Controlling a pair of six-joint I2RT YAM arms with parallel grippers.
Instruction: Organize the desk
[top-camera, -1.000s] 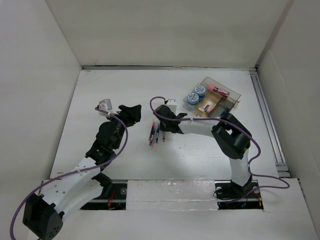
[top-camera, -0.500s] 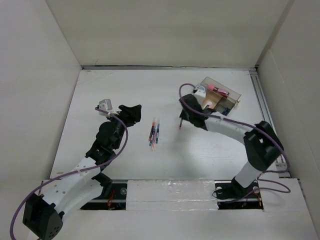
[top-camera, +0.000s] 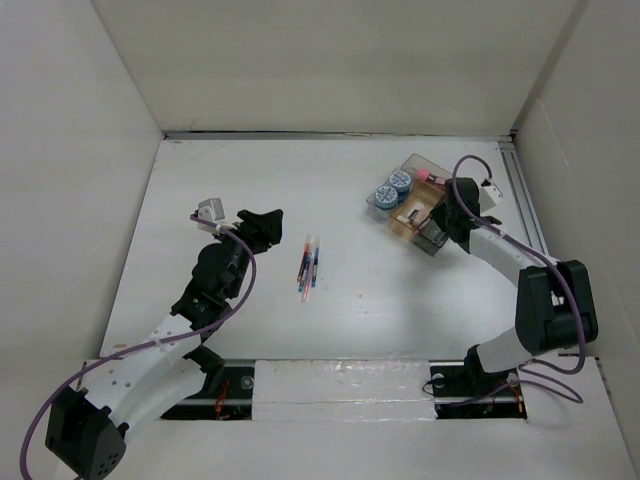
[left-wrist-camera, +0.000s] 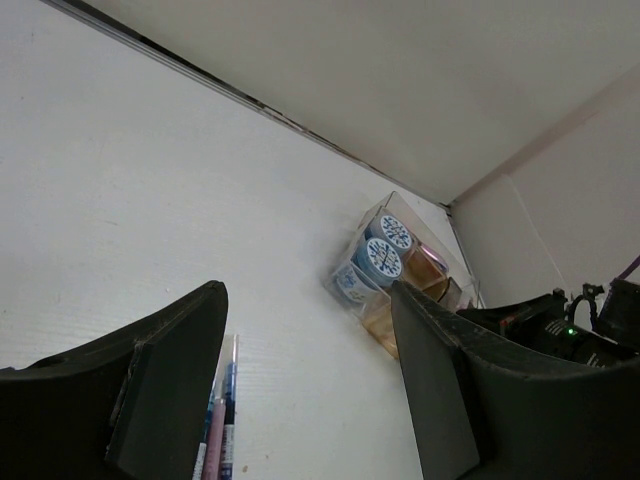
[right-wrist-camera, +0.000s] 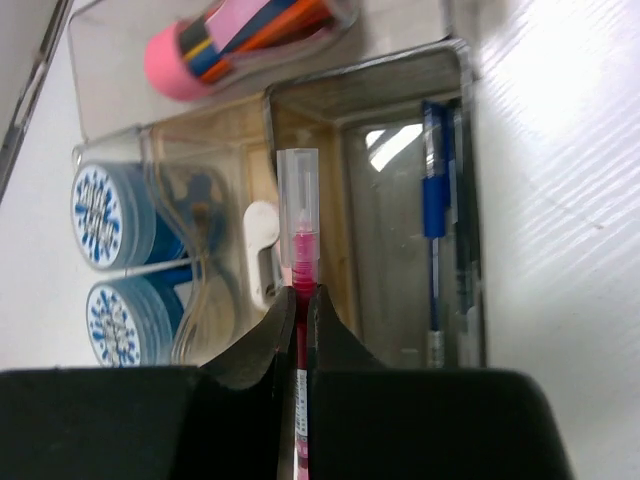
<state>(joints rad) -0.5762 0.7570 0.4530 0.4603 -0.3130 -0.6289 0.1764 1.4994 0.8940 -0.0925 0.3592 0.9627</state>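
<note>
**Right arm holding a pink pen over the tray, left arm open over the desk**

I am looking at the right gripper (right-wrist-camera: 300, 300) from its own wrist camera. Its two dark fingers are clenching a slim pink pen with a clear plastic cap (right-wrist-camera: 299, 235), and the cap is pointing away from the wrist. The pen is hanging above the small clear compartmented plastic tray (right-wrist-camera: 120, 60), over the amber-tinted middle section, and I cannot tell whether it is touching the tray.

A blue pen (right-wrist-camera: 432, 190) is lying in the compartment to the right of the held pen. Two round tubs with blue patterned lids (right-wrist-camera: 105, 215) are sitting in the compartment to the left. A clear case with a pink end and coloured stripes inside (right-wrist-camera: 240, 30) is lying across the far compartment. A small white piece (right-wrist-camera: 258, 250) is resting just beside the held pen's line.

From above, I am seeing the large flat white desk (top-camera: 400, 310) with the tray near its far right corner, close to the metal rail. A small cluster of loose thin pens (top-camera: 308, 268) is lying side by side on the desk near the middle, well apart from the tray.

The left gripper (top-camera: 262, 225) is hovering just left of those pens. Its fingers (left-wrist-camera: 170, 380) are standing wide apart and holding nothing.
</note>
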